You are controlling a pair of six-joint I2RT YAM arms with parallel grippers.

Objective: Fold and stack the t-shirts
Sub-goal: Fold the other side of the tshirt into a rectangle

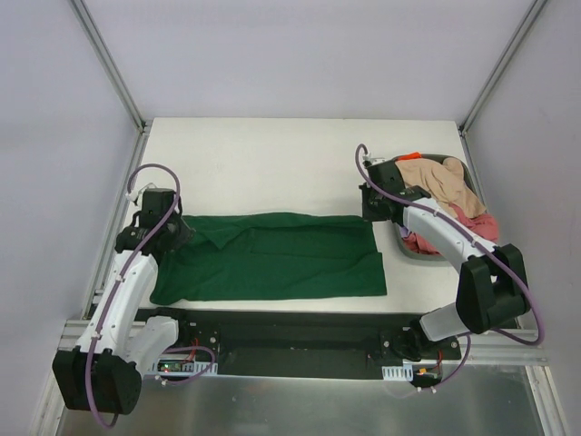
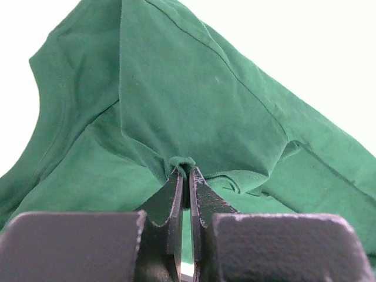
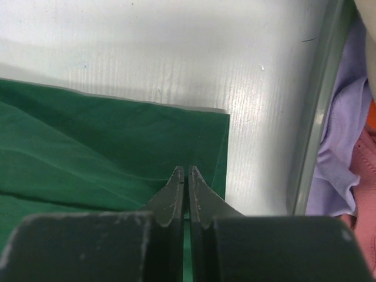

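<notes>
A large dark green t-shirt [image 1: 272, 259] lies on the white table as a long folded strip. My left gripper [image 1: 180, 231] is at its upper left end. In the left wrist view that gripper [image 2: 187, 170] is shut on a small bunch of the green t-shirt [image 2: 194, 100]. My right gripper [image 1: 370, 216] is at the strip's upper right corner. In the right wrist view it [image 3: 187, 170] is shut just inside that corner, and creases in the green t-shirt [image 3: 106, 141] run to its tips. A beige t-shirt [image 1: 436, 182] and a pink-red t-shirt [image 1: 474, 227] lie heaped in a bin.
The grey bin [image 1: 461, 163] stands at the table's right side, just right of my right gripper. An orange bit [image 1: 413, 154] shows at its back. In the right wrist view, purple cloth [image 3: 341, 129] lies behind the bin's rim [image 3: 311, 117]. Metal frame posts stand at the far corners.
</notes>
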